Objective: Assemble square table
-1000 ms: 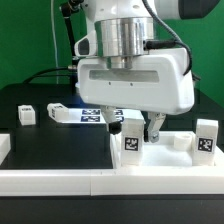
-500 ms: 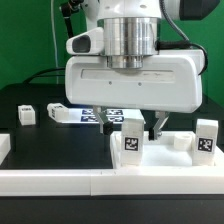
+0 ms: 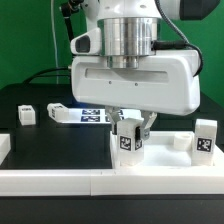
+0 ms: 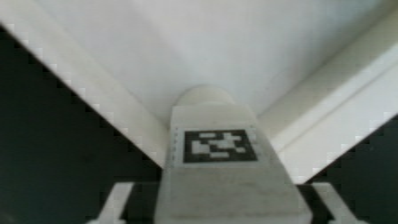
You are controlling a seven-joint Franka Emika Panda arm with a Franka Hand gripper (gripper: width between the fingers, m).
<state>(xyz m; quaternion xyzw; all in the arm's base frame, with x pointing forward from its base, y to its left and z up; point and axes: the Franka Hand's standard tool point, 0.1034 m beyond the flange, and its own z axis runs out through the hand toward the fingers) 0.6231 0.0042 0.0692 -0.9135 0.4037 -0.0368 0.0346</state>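
Note:
My gripper [image 3: 130, 126] hangs over the front of the table with its fingers on either side of a small white tagged leg [image 3: 127, 142], shut on it. The leg stands slightly tilted. In the wrist view the leg [image 4: 217, 150] fills the space between my fingers [image 4: 125, 202], its tag facing the camera. Behind it lies the white square table top [image 4: 196, 50] with its raised rim. In the exterior view the top [image 3: 174, 144] shows just to the right of the leg. Another leg [image 3: 206, 138] stands at the right.
Two more white legs lie at the exterior view's left, one [image 3: 25, 114] further left than the other [image 3: 58, 112]. The marker board [image 3: 93, 116] lies behind my gripper. A long white border rail [image 3: 110, 182] runs along the front, with a black mat [image 3: 55, 145] behind it.
My gripper has closed on the leg. The leg has shifted a little to the exterior view's left, and now tilts slightly.

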